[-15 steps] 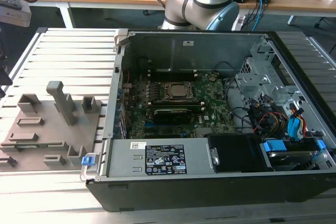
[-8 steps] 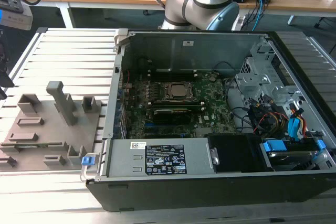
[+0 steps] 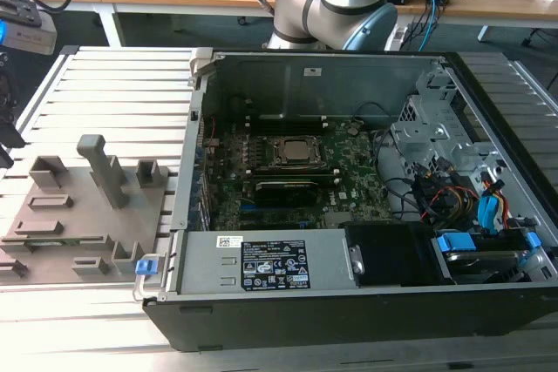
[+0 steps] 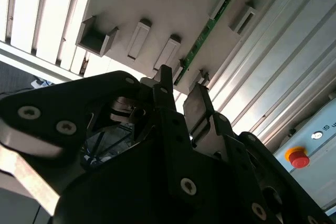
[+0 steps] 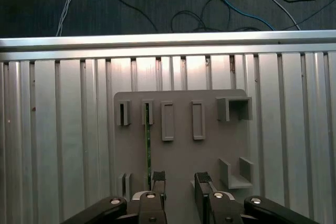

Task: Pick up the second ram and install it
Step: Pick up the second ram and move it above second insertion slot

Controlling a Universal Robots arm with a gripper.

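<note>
Edgewise, the second ram [image 5: 148, 145] stands in a narrow slot of the grey fixture plate [image 5: 210, 156], a thin green strip running between small holder blocks. The gripper [image 5: 181, 182] hangs over the plate with its fingers [image 5: 158, 178] apart and holding nothing. In the first wrist view the stick lines up just outside one finger, not in the gap between the two. The plate rests on a slatted metal table [image 5: 52, 129]. In the exterior view the plate lies at the exterior view's left of an open computer case [image 3: 349, 302] with a green motherboard [image 3: 357, 185] inside.
</note>
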